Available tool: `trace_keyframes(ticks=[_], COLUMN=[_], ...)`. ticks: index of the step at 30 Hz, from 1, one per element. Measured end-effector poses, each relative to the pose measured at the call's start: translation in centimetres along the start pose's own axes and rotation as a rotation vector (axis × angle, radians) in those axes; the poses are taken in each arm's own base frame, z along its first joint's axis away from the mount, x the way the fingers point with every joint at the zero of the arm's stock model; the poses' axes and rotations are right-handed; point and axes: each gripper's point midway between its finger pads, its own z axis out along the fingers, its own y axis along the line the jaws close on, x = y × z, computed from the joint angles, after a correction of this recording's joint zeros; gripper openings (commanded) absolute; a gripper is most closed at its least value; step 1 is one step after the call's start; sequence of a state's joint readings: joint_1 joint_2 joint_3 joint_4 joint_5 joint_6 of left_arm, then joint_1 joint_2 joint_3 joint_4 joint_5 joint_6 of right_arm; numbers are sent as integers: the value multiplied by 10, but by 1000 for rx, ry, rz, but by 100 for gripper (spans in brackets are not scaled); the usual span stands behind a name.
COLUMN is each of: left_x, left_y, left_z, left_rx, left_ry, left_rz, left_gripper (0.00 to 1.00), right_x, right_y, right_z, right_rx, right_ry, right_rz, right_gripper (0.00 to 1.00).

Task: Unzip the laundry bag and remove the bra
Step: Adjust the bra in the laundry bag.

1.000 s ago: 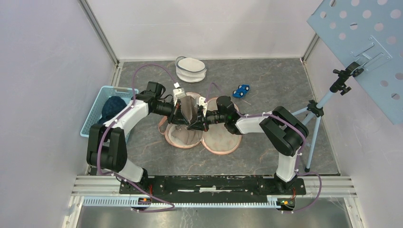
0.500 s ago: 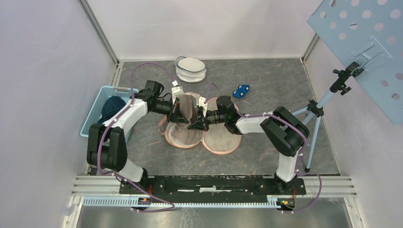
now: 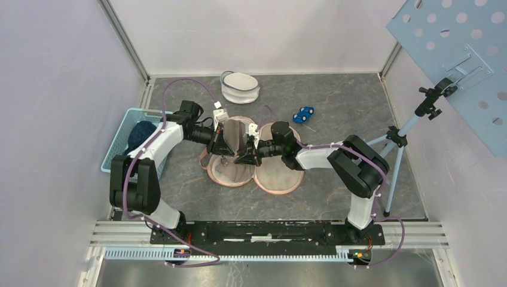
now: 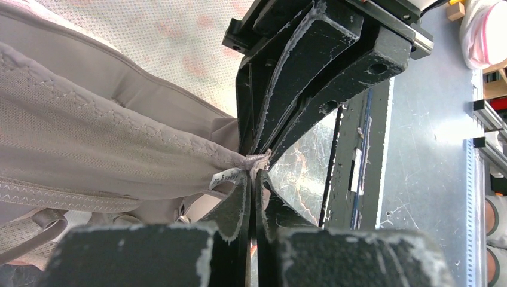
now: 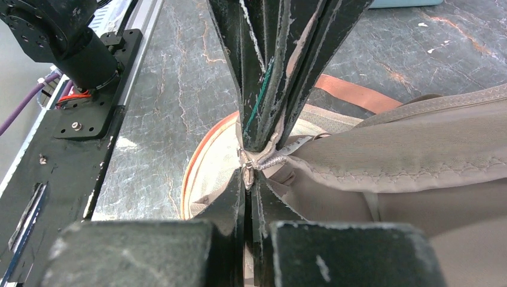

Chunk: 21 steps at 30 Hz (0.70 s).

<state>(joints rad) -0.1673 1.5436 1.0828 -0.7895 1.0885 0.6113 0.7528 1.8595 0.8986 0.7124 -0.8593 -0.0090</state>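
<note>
The beige bra (image 3: 236,133) hangs from one end, pinched by both grippers, over the open round mesh laundry bag (image 3: 278,180) with its orange rim. My left gripper (image 3: 225,146) is shut on one end of the bra (image 4: 89,149); its tips (image 4: 256,172) meet the right gripper's fingers (image 4: 311,66) head on. My right gripper (image 3: 245,156) is shut on the same bunched end (image 5: 406,161), next to a small metal hook, with its tips (image 5: 248,179) against the left gripper's fingers (image 5: 269,66). The bag's mesh and rim (image 5: 192,161) lie below.
A light blue basket (image 3: 119,143) with a dark blue cloth stands at the left. A white round pouch (image 3: 240,87) sits at the back. A blue toy car (image 3: 304,113) lies right of centre. A tripod (image 3: 396,156) stands at the right.
My left gripper has stayed almost in place, still shut on the bra. The right gripper has stayed in place, still pinched at the same spot.
</note>
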Motion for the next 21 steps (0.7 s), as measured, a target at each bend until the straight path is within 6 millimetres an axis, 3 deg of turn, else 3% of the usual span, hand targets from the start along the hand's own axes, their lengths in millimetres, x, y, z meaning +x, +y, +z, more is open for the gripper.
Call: trace_keyframes(ticks=[10, 12, 14, 16, 18, 21], left_x=[0, 0, 0, -2, -7, -11], left_y=[1, 4, 4, 5, 7, 9], left_z=[-2, -3, -4, -7, -9, -9], left_rx=[3, -19, -43, -70, -93, -104], left_ry=[-5, -1, 1, -7, -19, -29], left_rz=[24, 35, 49, 62, 80, 83], left_gripper=[2, 2, 2, 2, 2, 2], right_x=[0, 1, 2, 4, 9, 12], right_y=[1, 1, 2, 4, 8, 11], right_z=[3, 4, 4, 2, -1, -2], right_rx=[-6, -8, -16, -19, -23, -24], right_ry=[11, 8, 2, -4, -4, -7], right_rz=[107, 154, 194, 219, 240, 273], right_gripper=[0, 27, 33, 26, 4, 0])
